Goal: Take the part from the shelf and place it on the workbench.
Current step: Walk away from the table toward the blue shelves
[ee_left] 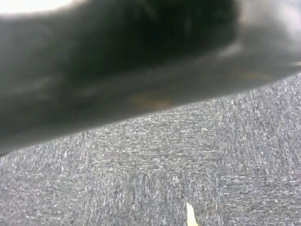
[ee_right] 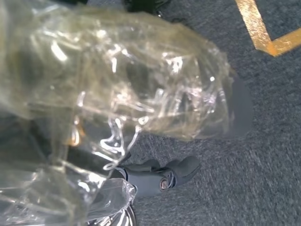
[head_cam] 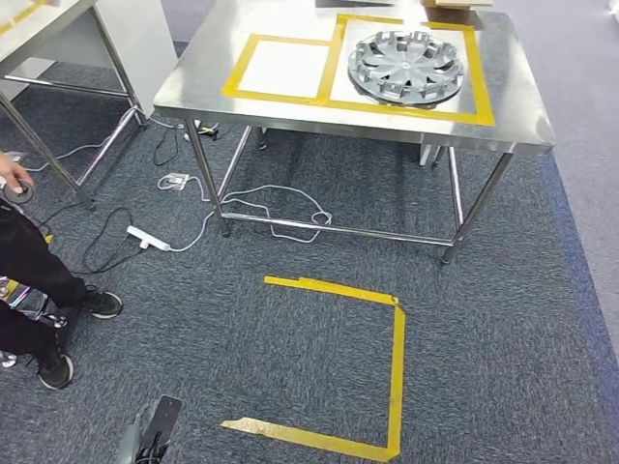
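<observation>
The part, one round grey wheel cover, is your farthest landmark, so work outward. Nearest, your left hand hangs low over the carpet; you cannot tell whether it is open or closed. Your right hand sits under clear plastic film, its grasp equally unreadable. Beyond lies one yellow floor outline, then the tabletop with two taped squares. The part lies flat in the right-hand square, ahead and right of centre, likely nearer your right arm. Being round, it has no long axis.
</observation>
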Robot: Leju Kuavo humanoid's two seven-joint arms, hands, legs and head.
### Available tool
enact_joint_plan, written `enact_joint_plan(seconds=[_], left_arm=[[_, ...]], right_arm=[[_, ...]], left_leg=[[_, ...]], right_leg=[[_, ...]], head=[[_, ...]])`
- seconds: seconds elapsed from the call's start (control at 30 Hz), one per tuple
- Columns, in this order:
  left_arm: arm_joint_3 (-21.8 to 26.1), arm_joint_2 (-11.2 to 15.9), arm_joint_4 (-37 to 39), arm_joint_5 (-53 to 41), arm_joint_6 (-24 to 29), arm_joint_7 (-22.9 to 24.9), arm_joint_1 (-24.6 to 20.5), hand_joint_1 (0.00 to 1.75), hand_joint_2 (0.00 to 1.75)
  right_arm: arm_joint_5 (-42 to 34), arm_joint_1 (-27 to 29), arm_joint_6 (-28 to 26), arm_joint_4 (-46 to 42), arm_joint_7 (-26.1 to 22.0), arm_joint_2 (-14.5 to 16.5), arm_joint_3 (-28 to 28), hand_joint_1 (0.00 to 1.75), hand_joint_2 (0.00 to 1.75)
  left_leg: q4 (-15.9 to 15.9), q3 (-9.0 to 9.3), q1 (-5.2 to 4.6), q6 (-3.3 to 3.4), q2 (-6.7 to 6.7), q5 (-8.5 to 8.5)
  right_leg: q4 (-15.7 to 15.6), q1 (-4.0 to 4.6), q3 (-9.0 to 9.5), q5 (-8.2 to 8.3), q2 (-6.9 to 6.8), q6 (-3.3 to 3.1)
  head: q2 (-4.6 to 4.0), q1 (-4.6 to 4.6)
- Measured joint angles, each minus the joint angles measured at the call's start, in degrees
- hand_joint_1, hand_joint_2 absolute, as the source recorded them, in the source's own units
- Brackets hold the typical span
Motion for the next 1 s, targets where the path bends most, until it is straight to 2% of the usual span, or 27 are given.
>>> enact_joint_plan(seconds=[0.07, 0.1, 0.13, 0.17, 0.23, 0.27, 0.3, 0.33, 0.4, 0.43, 0.47, 0.5, 0.57, 0.6, 0.63, 0.67, 0.7, 0.77, 0.8, 0.83, 0.9, 0.97, 1.0], left_arm=[[0.1, 0.0, 0.0, 0.0, -0.1, 0.1, 0.1, 0.00, 0.00], [0.1, 0.0, 0.0, 0.0, -0.1, 0.1, 0.2, 0.00, 0.00], [0.1, 0.0, 0.0, 0.0, -0.1, 0.2, 0.2, 0.00, 0.00], [0.1, 0.0, 0.0, 0.0, -0.2, 0.3, 0.2, 0.00, 0.00], [0.1, 0.0, 0.0, -0.1, -0.4, 0.6, 0.2, 0.00, 0.00], [0.2, 0.0, 0.0, -0.1, -0.5, 0.6, 0.2, 0.00, 0.00], [0.2, -0.1, 0.0, -0.1, -0.6, 0.7, 0.2, 0.00, 0.00], [0.2, -0.1, 0.0, -0.1, -0.7, 0.7, 0.2, 0.00, 0.00], [0.2, -0.1, 0.0, -0.2, -0.8, 0.7, 0.2, 0.00, 0.00], [0.2, -0.1, 0.0, -0.2, -0.8, 0.7, 0.2, 0.00, 0.00], [0.2, -0.1, 0.0, -0.2, -0.8, 0.7, 0.2, 0.00, 0.00], [0.2, 0.0, 0.0, -0.2, -0.8, 0.7, 0.3, 0.00, 0.00], [0.2, 0.0, 0.0, -0.2, -0.8, 0.6, 0.4, 0.00, 0.00], [0.2, 0.1, 0.0, -0.2, -0.8, 0.6, 0.4, 0.00, 0.00], [0.2, 0.1, 0.1, -0.2, -0.8, 0.6, 0.4, 0.00, 0.00], [0.2, 0.1, 0.1, -0.2, -0.8, 0.6, 0.5, 0.00, 0.00], [0.2, 0.1, 0.1, -0.2, -0.8, 0.6, 0.5, 0.00, 0.00], [0.2, 0.2, 0.1, -0.2, -0.8, 0.6, 0.5, 0.00, 0.00], [0.2, 0.2, 0.1, -0.2, -0.9, 0.6, 0.4, 0.00, 0.00], [0.2, 0.3, 0.1, -0.2, -0.9, 0.6, 0.4, 0.00, 0.00], [0.3, 0.2, 0.1, -0.2, -1.0, 0.6, 0.4, 0.00, 0.00], [0.3, 0.1, 0.2, -0.2, -1.0, 0.6, 0.4, 0.00, 0.00], [0.4, 0.1, 0.2, -0.1, -1.1, 0.6, 0.4, 0.00, 0.00]], right_arm=[[0.8, -0.1, 0.4, 0.2, 0.1, 0.0, 0.2, 0.00, 0.00], [1.1, -0.1, 0.4, 0.4, 0.3, 0.0, 0.2, 0.00, 0.00], [1.3, -0.1, 0.5, 0.5, 0.4, 0.0, 0.2, 0.00, 0.00], [1.6, 0.0, 0.6, 0.5, 0.5, 0.0, 0.2, 0.00, 0.00], [2.1, -0.1, 0.8, 0.7, 0.8, 0.0, 0.3, 0.00, 0.00], [2.3, -0.1, 1.0, 0.7, 1.0, 0.0, 0.4, 0.00, 0.00], [2.6, -0.2, 1.1, 0.8, 1.1, 0.0, 0.6, 0.00, 0.00], [2.9, -0.2, 1.2, 0.9, 1.2, 0.0, 0.7, 0.00, 0.00], [3.4, 0.0, 1.4, 1.1, 1.4, 0.0, 1.0, 0.00, 0.00], [3.7, 0.2, 1.5, 1.2, 1.5, 0.0, 1.1, 0.00, 0.00], [3.9, 0.2, 1.6, 1.2, 1.6, 0.0, 1.3, 0.00, 0.00], [4.1, 0.2, 1.6, 1.3, 1.7, 0.0, 1.4, 0.00, 0.00], [4.6, 0.2, 1.8, 1.3, 1.8, 0.1, 1.7, 0.00, 0.00], [4.8, 0.2, 2.0, 1.4, 1.9, 0.1, 1.8, 0.00, 0.00], [5.0, 0.3, 2.1, 1.4, 1.9, 0.1, 1.9, 0.00, 0.00], [5.2, 0.4, 2.2, 1.4, 1.9, 0.1, 2.0, 0.00, 0.00], [5.3, 0.4, 2.3, 1.4, 1.9, 0.1, 2.1, 0.00, 0.00], [5.5, 0.3, 2.3, 1.4, 1.9, 0.1, 2.2, 0.00, 0.00], [5.6, 0.3, 2.3, 1.4, 1.9, 0.1, 2.3, 0.00, 0.00], [5.7, 0.3, 2.3, 1.4, 1.9, 0.2, 2.4, 0.00, 0.00], [5.9, 0.5, 2.3, 1.5, 1.9, 0.2, 2.6, 0.00, 0.00], [6.0, 0.7, 2.3, 1.5, 1.9, 0.2, 2.7, 0.00, 0.00], [6.1, 0.6, 2.3, 1.6, 1.9, 0.2, 2.8, 0.00, 0.00]], left_leg=[[0.0, -0.20, -0.10, 0.17, 0.80, 0.08], [0.1, -0.24, -0.16, 0.20, 1.21, 0.11], [0.1, -0.26, -0.19, 0.21, 1.60, 0.13], [0.2, -0.23, -0.21, 0.19, 1.96, 0.13], [0.3, -0.15, -0.35, 0.02, 2.62, 0.15], [0.4, -0.18, -0.50, -0.19, 2.89, 0.16], [0.4, -0.27, -0.65, -0.47, 3.18, 0.22], [0.5, -0.36, -0.77, -0.78, 3.49, 0.32], [0.6, -0.50, -0.74, -1.40, 3.96, 0.36], [1.1, -0.66, -0.66, -1.74, 3.61, -0.19], [2.5, -1.17, -0.54, -2.08, 2.92, -1.43], [5.1, -2.18, -0.40, -2.40, 2.05, -3.34], [13.0, -5.23, -0.21, -2.78, 0.92, -7.52], [16.1, -6.41, -0.17, -2.86, 0.77, -8.59], [17.3, -6.73, -0.15, -2.87, 0.72, -8.49], [16.1, -5.95, -0.13, -2.80, 0.64, -7.22], [12.9, -4.25, -0.11, -2.65, 0.39, -5.22], [5.2, -0.51, 0.04, -2.22, -1.24, -2.00], [2.8, 0.52, 0.07, -2.03, -1.99, -1.41], [1.6, 0.87, 0.07, -1.86, -2.51, -1.39], [1.1, 0.65, 0.07, -1.40, -2.08, -1.34], [0.7, 0.58, 0.24, -0.68, -1.21, -0.89], [0.5, 0.51, 0.33, -0.37, -0.68, -0.70]], right_leg=[[7.9, -0.23, -3.61, -3.45, -0.57, 0.53], [10.4, -0.30, -4.68, -4.00, -0.63, 0.69], [10.6, -0.33, -4.70, -3.39, -0.69, 0.76], [8.5, -0.35, -3.58, -1.79, -0.86, 0.74], [0.3, -0.24, 0.62, 2.08, -2.24, 0.41], [-3.2, -0.10, 2.35, 3.20, -3.06, 0.08], [-5.3, 0.04, 3.33, 3.69, -3.68, -0.25], [-6.1, 0.19, 3.45, 3.67, -3.93, -0.56], [-6.3, 0.14, 3.18, 4.04, -3.27, -1.28], [-6.4, 0.04, 3.12, 4.30, -2.93, -1.67], [-6.5, -0.09, 3.17, 4.60, -2.60, -2.11], [-6.6, -0.19, 3.18, 4.88, -2.23, -2.48], [-6.5, -0.13, 2.74, 5.23, -1.37, -2.82], [-6.4, -0.10, 2.58, 5.32, -0.88, -2.84], [-6.3, -0.09, 2.46, 5.39, -0.37, -2.81], [-6.2, -0.09, 2.41, 5.43, 0.17, -2.76], [-6.1, -0.09, 2.38, 5.45, 0.72, -2.70], [-5.7, -0.01, 2.13, 5.46, 1.77, -2.38], [-5.4, 0.02, 1.76, 5.51, 2.21, -2.09], [-5.2, 0.02, 1.34, 5.62, 2.59, -1.73], [-5.2, -0.12, 0.53, 5.90, 3.28, -0.97], [-3.8, -0.14, -0.53, 4.87, 2.51, -0.39], [-1.4, -0.14, -1.73, 3.37, 1.62, -0.16]], head=[[0.00, 0.09], [0.00, 0.07], [0.00, 0.10], [0.01, 0.09], [0.00, 0.10], [0.01, 0.09], [0.00, 0.04], [0.01, 0.02], [0.00, -0.01], [0.00, -0.04], [-0.01, -0.13], [-0.01, -0.20], [-0.01, -0.30], [-0.01, -0.29], [-0.01, -0.30], [-0.01, -0.29], [-0.01, -0.29], [0.00, -0.26], [0.01, -0.27], [0.01, -0.24], [0.00, -0.26], [-0.01, -0.04], [0.00, 0.17]])
